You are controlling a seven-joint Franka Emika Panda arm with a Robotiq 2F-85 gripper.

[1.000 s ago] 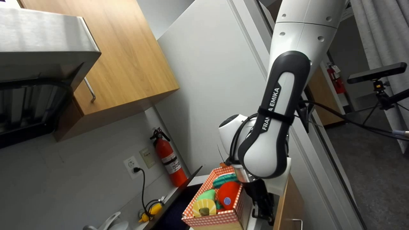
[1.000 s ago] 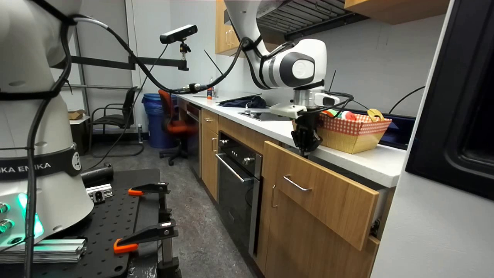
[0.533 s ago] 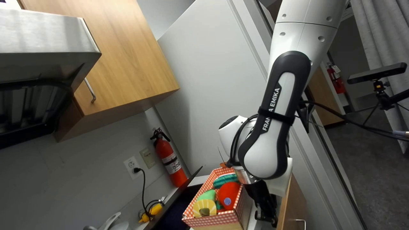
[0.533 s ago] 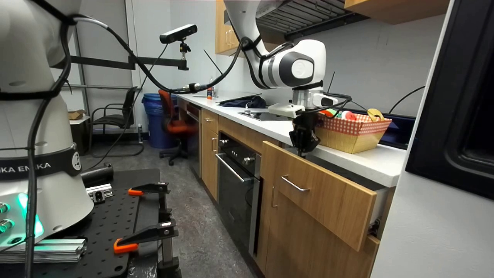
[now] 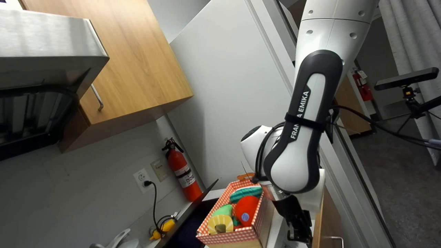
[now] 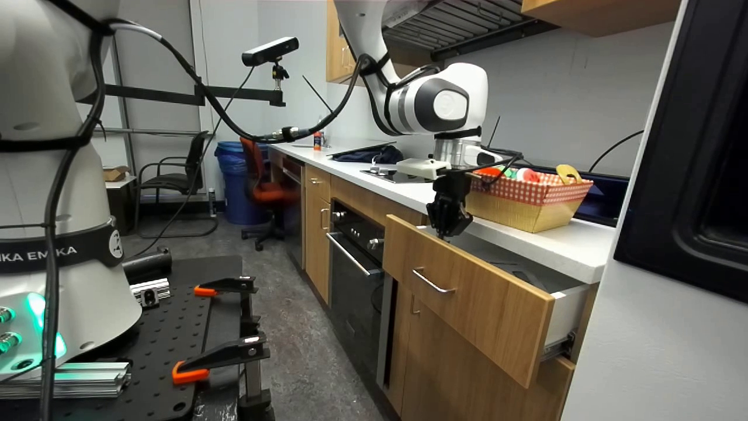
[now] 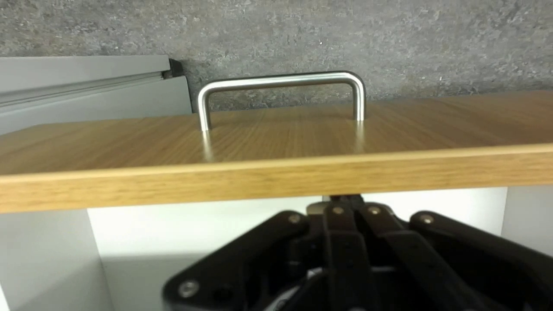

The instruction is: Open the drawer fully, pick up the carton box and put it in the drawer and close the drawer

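The drawer [image 6: 473, 298] is partly pulled out, showing its white side and some grey things inside. Its wood front and metal handle fill the middle of the wrist view [image 7: 276, 179]. My gripper [image 6: 447, 227] points down into the drawer, just behind the front panel. Its fingers are together and hold nothing visible; in the wrist view the fingertips [image 7: 347, 198] are partly hidden by the panel's top edge. The carton box [image 6: 514, 211] stands open on the counter behind the gripper. It has tan sides, a red-and-white checked rim [image 5: 229, 237] and soft toy produce inside.
The white counter [image 6: 561, 251] overhangs the drawer's back part. An oven [image 6: 359, 280] is beside the drawer, and a dark appliance [image 6: 689, 175] is close at the right. A wall cupboard [image 5: 137, 69] and fire extinguisher [image 5: 184, 172] are behind. Clamps [image 6: 225, 354] sit on the robot's table.
The drawer has slid further out from under the counter, and my gripper has moved outward with it, away from the carton box. The box has not moved.
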